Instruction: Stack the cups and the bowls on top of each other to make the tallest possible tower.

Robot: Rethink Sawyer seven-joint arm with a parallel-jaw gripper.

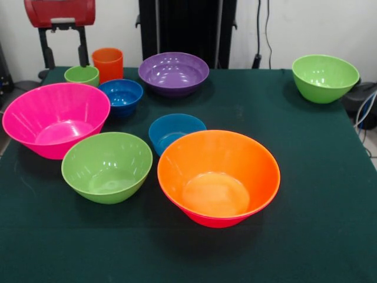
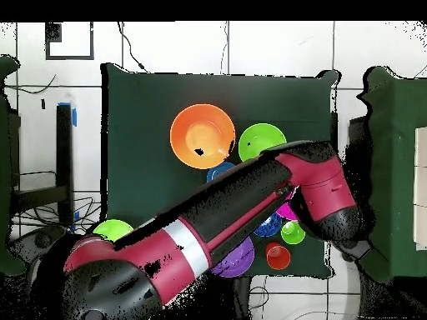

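Observation:
My gripper (image 1: 65, 59) hangs open and empty at the table's far left corner, high above the cloth. The orange tumbler (image 1: 108, 63) and the light-green cup (image 1: 82, 75) stand upright there. A big pink bowl (image 1: 56, 118) sits at the left, with a green bowl (image 1: 107, 167) in front of it. The big orange bowl (image 1: 218, 174) is nested in a second pink bowl (image 1: 215, 221) at the front centre. Two small blue bowls (image 1: 121, 94) (image 1: 175, 131), a purple bowl (image 1: 174, 72) and a far-right green bowl (image 1: 325, 76) stand apart. In the overhead view my arm (image 2: 250, 200) hides several of them.
The table is covered by a dark green cloth (image 1: 306, 194). The black pedestal (image 1: 187, 29) stands behind the purple bowl. Cables and dark gear (image 1: 365, 106) lie off the right edge.

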